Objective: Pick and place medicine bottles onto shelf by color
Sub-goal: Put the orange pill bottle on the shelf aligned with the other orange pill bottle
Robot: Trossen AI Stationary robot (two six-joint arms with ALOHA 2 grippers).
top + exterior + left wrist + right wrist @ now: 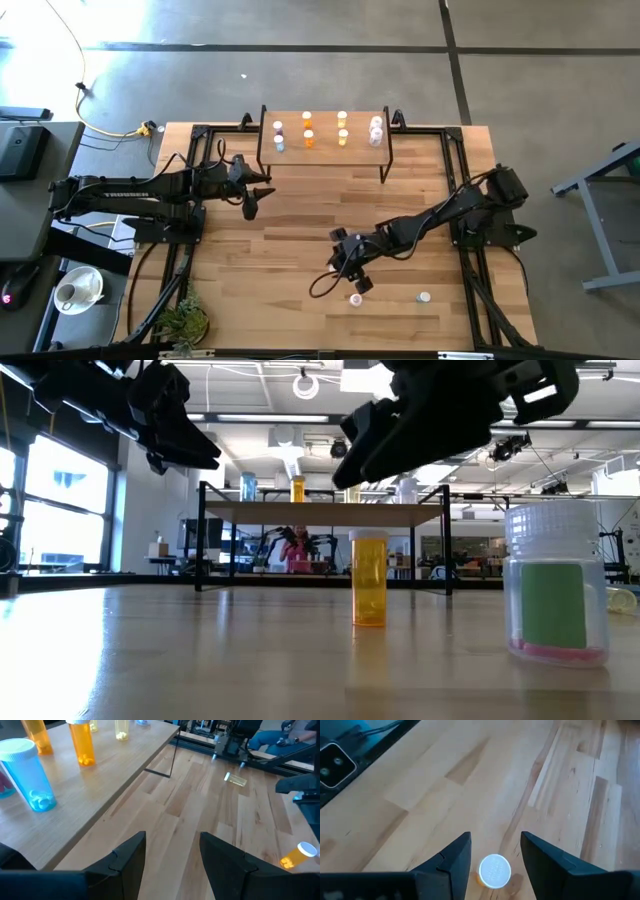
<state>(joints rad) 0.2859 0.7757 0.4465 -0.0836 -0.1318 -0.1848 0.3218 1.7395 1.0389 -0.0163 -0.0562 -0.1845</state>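
Note:
The shelf (325,152) stands at the table's far middle with several bottles upright on its top: orange (307,139), yellowish (342,137), pale blue (279,145) and pinkish-white (376,130). An orange bottle with a white cap (494,870) stands upright on the table near the front, also in the low view (369,580). My right gripper (495,842) is open just above it, one finger on either side of the cap, apart from it. A pinkish-white bottle with a green label (556,585) stands to its right. My left gripper (172,855) is open and empty, raised by the shelf's left end.
A pale bottle (235,779) lies on its side on the table farther right. Black frame rails (455,180) run along the table's sides. A plant (185,322) sits at the near left corner. Bare wood lies between the shelf and the front bottles.

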